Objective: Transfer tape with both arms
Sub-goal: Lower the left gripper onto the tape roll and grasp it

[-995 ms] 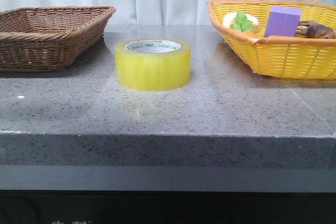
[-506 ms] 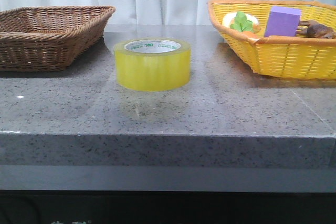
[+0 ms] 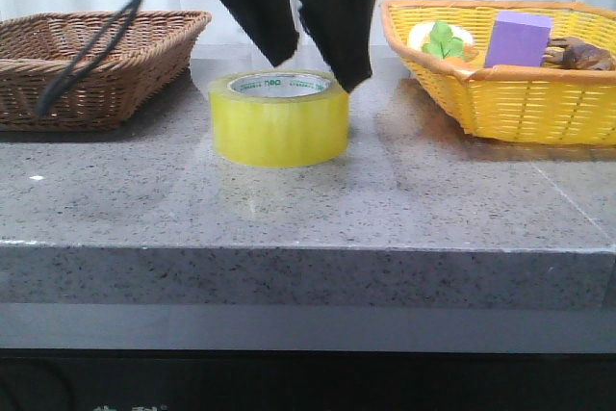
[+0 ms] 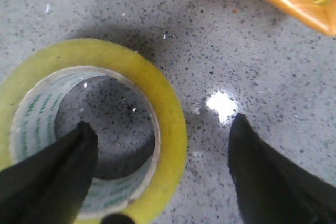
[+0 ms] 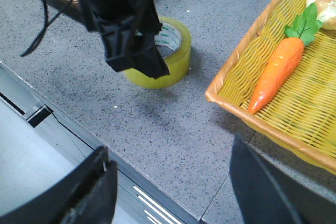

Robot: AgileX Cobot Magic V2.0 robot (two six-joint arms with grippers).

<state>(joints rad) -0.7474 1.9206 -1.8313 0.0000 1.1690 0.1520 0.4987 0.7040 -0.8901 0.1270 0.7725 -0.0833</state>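
Looking down from my left wrist camera, I see the tape lying flat on the grey table, its hole facing up, between the brown basket and the yellow basket. My left gripper is directly above it, wide apart and holding nothing: one finger over the core, the other outside the wall. The right gripper is also spread and empty, well apart, so the left arm is nearer.
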